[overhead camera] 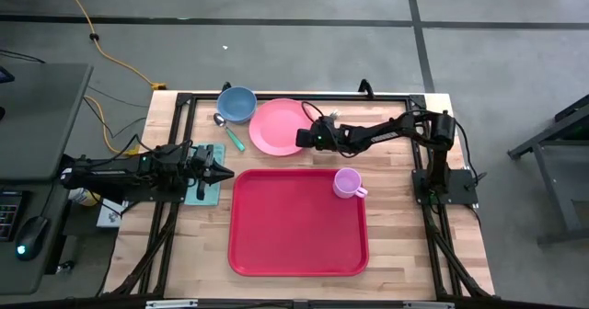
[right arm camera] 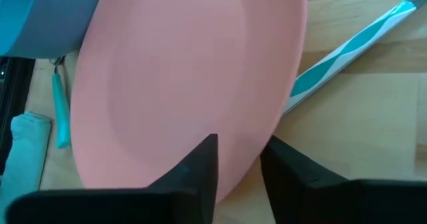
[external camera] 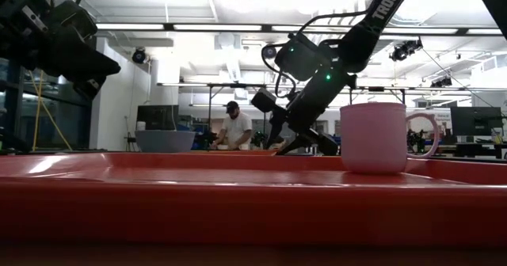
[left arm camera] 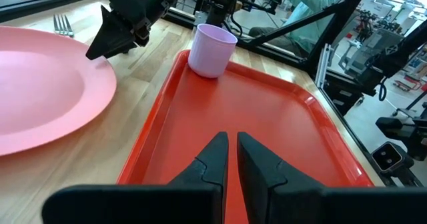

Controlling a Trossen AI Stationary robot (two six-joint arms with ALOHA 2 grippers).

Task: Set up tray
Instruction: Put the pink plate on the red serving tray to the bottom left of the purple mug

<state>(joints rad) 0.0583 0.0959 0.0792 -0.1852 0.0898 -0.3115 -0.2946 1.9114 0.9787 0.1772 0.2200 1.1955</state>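
The red tray lies flat at the table's near middle, also in the left wrist view. A lilac cup stands upright in the tray's far right corner. Beyond the tray's far edge the round pink plate rests on the wood. My right gripper points down over the plate's right rim, open, with one finger over the plate and the other over the table. My left gripper is slightly open, holds nothing, and hovers at the tray's left edge. My right gripper comes slanting down from the table's right and stands astride the plate's right rim, one finger inside it and one outside. I cannot tell whether either finger touches the rim. The plate lies on the table.
A blue bowl sits left of the plate, with a teal-handled spoon next to it. A fork with a teal and white handle lies by the plate's far right rim. A teal cloth lies under my left arm. People work in the room behind.
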